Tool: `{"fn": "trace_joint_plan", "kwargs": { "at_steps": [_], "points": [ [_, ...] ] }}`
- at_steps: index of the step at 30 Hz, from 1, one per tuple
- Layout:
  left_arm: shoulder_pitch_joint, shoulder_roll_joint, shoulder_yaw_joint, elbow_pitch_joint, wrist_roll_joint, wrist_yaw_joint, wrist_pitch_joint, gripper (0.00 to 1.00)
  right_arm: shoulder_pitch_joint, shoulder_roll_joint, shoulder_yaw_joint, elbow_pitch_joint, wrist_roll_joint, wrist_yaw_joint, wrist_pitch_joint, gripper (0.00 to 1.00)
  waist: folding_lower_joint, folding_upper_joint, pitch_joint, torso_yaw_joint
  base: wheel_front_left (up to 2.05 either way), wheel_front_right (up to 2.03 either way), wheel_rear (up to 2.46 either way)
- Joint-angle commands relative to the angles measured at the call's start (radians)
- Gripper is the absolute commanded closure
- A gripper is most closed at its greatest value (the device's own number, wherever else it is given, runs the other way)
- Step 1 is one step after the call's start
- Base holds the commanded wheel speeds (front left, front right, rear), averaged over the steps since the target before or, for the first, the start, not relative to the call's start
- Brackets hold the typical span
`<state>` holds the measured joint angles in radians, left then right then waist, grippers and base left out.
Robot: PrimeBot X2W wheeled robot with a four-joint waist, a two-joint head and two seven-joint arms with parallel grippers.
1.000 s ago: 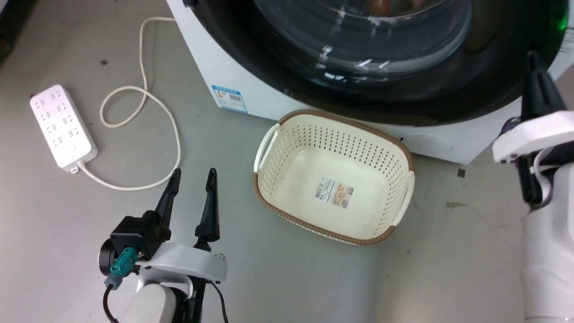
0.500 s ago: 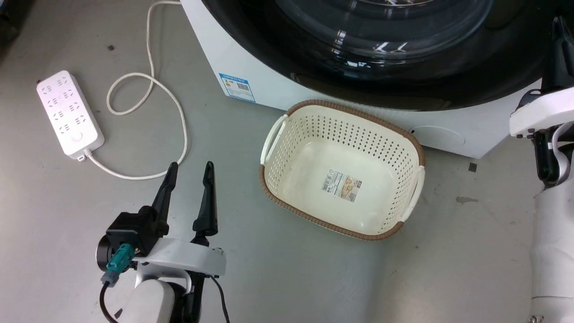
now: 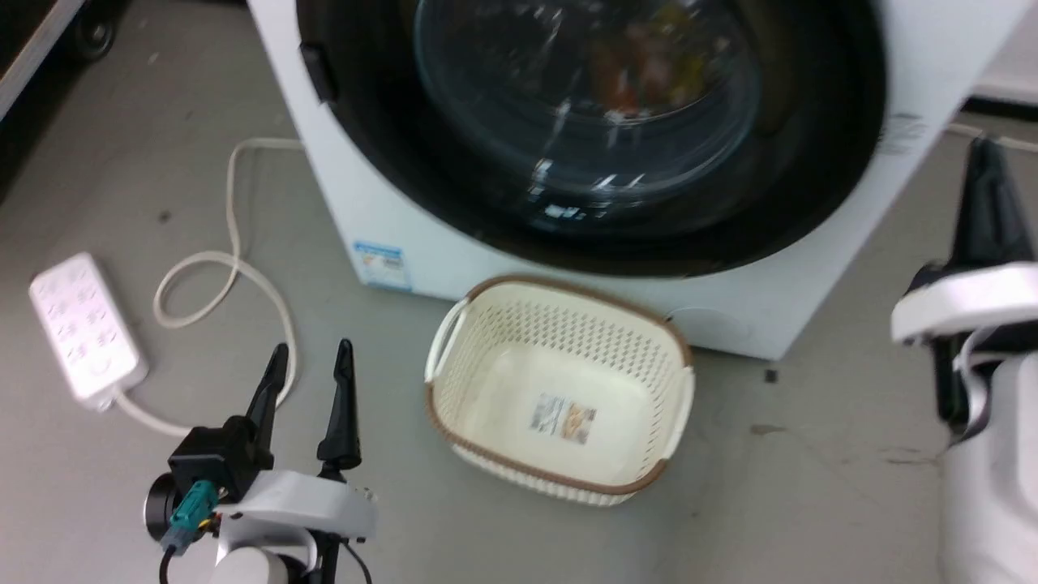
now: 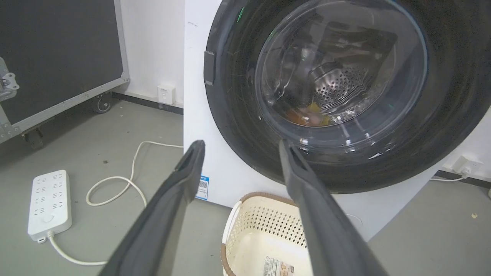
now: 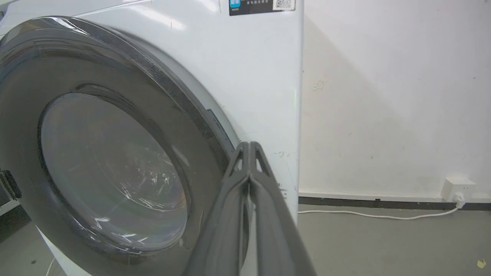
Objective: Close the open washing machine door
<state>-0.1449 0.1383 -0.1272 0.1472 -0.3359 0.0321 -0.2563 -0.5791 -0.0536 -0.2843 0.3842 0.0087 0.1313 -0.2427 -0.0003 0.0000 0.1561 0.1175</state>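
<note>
Beside the washer, on the floor: a cream basket [image 3: 559, 281] with a brown rim stands just in front of the washing machine [image 3: 349, 186], empty apart from a label on its bottom.
Washing machine door [image 3: 584, 122]: its black rim lies against the white front and its glass dome faces out. I cannot tell whether it is latched.
Left end effector [image 3: 312, 349]: fingers spread wide with nothing between them, low over the floor left of the basket and well apart from the door.
Right end effector [image 3: 984, 150]: fingers pressed together and holding nothing, out past the machine's right corner, clear of the door.
Head view: blurred, but it takes in both arms, the basket, a white power strip [image 3: 81, 332] and the blue sticker [image 3: 381, 264] low on the machine.
Left wrist view: sharp enough to see through the glass to the perforated steel drum and some orange and yellow items inside. A black wheeled case [image 4: 57, 57] stands by the wall at the left.
Right wrist view: shows the door face at a slant, with its rim close against the front, and a wall socket [image 5: 456, 188] with a white cable along the skirting.
</note>
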Motion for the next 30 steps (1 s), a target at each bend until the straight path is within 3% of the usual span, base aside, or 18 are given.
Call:
{"fn": "trace_joint_plan", "kwargs": {
  "at_steps": [1,12,30],
  "points": [
    [0.017,0.002,0.006,-0.002,0.009,0.000,-0.005,0.00,0.046,0.003,0.027,-0.014,0.026,-0.001,-0.007,1.00,0.0003,0.0000,-0.081,-0.077,0.00,0.00,0.00],
    [0.088,0.021,0.025,-0.022,0.029,0.010,-0.005,0.00,0.306,0.003,0.157,-0.117,0.116,-0.001,0.018,1.00,0.0003,0.0000,-0.174,-0.178,0.00,0.00,0.00],
    [0.129,0.029,-0.013,-0.025,0.027,0.022,0.063,0.00,0.631,0.003,0.268,-0.295,0.145,-0.001,0.098,1.00,0.0003,0.0000,-0.223,-0.145,0.00,0.00,0.00]
  ]
}}
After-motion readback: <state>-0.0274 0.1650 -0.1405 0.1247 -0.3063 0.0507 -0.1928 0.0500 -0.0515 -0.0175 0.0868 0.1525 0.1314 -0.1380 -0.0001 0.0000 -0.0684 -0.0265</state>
